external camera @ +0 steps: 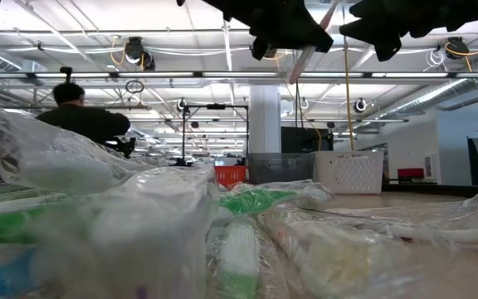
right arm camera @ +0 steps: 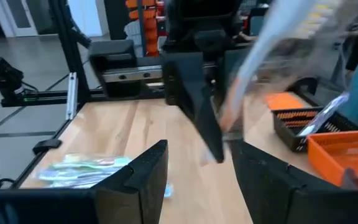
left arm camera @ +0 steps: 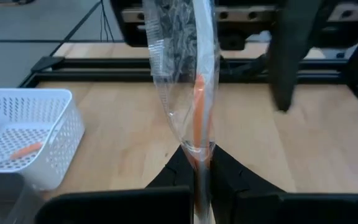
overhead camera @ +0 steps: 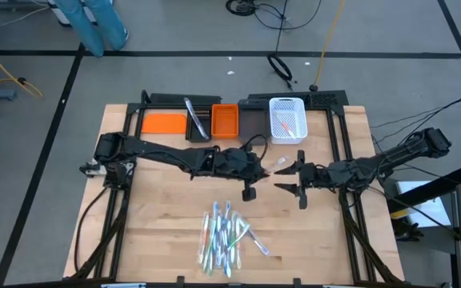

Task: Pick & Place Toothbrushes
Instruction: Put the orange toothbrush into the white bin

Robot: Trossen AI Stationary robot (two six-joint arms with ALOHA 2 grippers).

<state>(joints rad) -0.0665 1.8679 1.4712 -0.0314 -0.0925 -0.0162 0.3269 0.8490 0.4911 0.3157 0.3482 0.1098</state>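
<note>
A toothbrush with an orange handle, in a clear wrapper [left arm camera: 194, 93], is held above the table's middle by my left gripper [left arm camera: 197, 167], which is shut on it. In the high view the wrapped toothbrush [overhead camera: 282, 162] points toward my right gripper [overhead camera: 285, 179]. That gripper [right arm camera: 197, 165] faces it and is open. The brush's free end is near its far finger, and no touch shows. A pile of wrapped toothbrushes [overhead camera: 226, 236], blue, green and white, lies flat on the table near its front edge. My left gripper pinches one end of the wrapped toothbrush [left arm camera: 197, 152] between its two fingers. The fingers slant slightly downward from the table's left and lie across the brush. The rest of it sticks out past the fingertips, clear of the table, with the loose wrapper flaring around it.
A white perforated basket [overhead camera: 287, 120] with an orange piece in it stands at the back, right of centre. Left of it are an orange bin [overhead camera: 224, 120], a dark tray [overhead camera: 198, 120] and an orange lid [overhead camera: 164, 122]. A person [external camera: 77, 116] sits beyond the table.
</note>
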